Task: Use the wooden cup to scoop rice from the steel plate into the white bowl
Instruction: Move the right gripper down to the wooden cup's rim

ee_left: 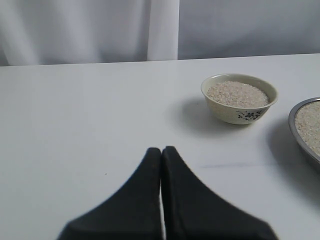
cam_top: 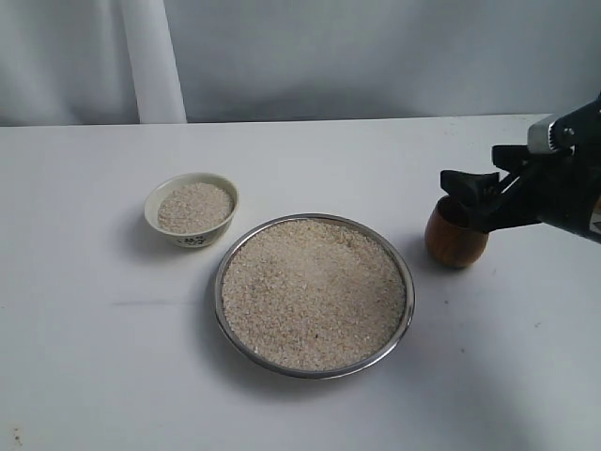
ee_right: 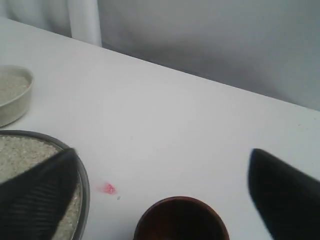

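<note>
1. The wooden cup stands upright on the table, just right of the steel plate.
2. The right claw is at its rim, jaws spread wide on either side, gripping nothing.
3. Rice fills the plate; the white bowl beyond its left edge holds some too.
4. The left claw is pressed closed and empty.

Just under your right gripper the wooden cup looks glossy, reddish-brown. Beside that gripper, the steel plate shines as polished metal. The desk is smooth and matt.
</note>
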`<act>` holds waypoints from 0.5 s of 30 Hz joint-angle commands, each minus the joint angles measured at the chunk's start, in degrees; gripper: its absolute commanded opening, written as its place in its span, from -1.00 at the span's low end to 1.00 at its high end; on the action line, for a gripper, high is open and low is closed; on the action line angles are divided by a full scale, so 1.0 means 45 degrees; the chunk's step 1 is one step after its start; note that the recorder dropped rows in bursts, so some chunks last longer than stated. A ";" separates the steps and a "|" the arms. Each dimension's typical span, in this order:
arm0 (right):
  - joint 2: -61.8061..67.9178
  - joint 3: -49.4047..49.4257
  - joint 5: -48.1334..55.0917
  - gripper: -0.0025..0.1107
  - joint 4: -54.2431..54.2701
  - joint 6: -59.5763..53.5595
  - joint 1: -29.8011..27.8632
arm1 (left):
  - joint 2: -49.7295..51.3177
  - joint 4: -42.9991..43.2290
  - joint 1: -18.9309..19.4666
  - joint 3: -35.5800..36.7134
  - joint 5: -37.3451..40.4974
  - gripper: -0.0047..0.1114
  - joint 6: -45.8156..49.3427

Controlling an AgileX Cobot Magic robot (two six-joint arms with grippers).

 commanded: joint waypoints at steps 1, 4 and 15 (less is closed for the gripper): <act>0.0250 0.0054 -0.0428 0.90 0.0784 0.0046 0.0003 | -0.0032 0.0006 -0.0077 0.0021 -0.0047 -0.92 -0.0037; 0.0248 0.0054 -0.0428 0.90 0.0784 -0.0056 0.0003 | -0.0032 0.0006 -0.0077 0.0021 -0.0047 -0.92 -0.0037; 0.0263 0.0054 0.0512 0.90 0.0012 -0.1337 0.0003 | -0.0032 0.0006 -0.0077 0.0021 -0.0047 -0.92 -0.0001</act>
